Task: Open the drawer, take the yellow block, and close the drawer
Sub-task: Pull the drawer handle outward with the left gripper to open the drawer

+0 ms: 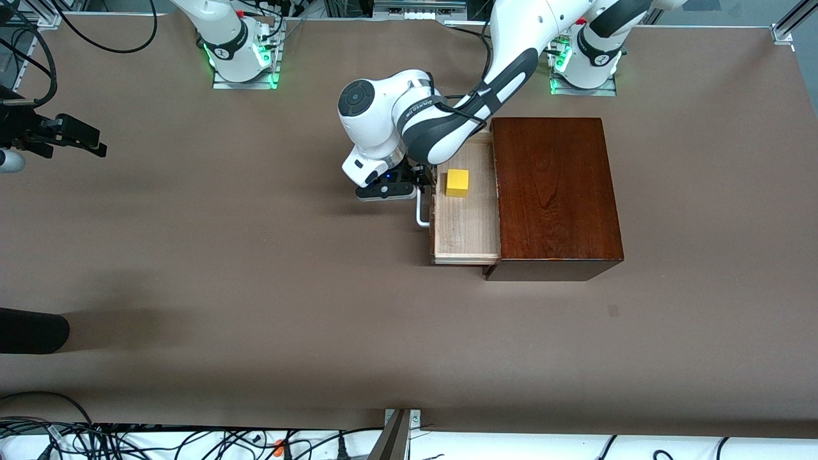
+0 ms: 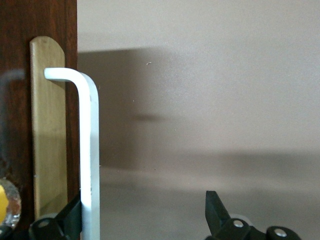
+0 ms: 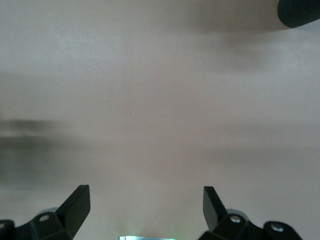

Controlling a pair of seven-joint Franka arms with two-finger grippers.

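Drawer [image 1: 465, 223] pulled out of box [image 1: 555, 188], block [image 1: 457, 183] inside.

Pale tray is out toward the right arm's end of the worktop [image 1: 255, 287]; yellow block sits on the tray floor, in the part farther from the front camera, close to the drawer front. Left claw [image 1: 423, 182] is at the white handle [image 2: 90, 150]: fingers apart, one finger [image 2: 70, 217] right against the bar, the other finger [image 2: 215, 212] well clear, so the bar is not clamped. Right claw [image 3: 146, 207] waits over bare worktop at the right arm's end, fingers wide apart, holding nothing.
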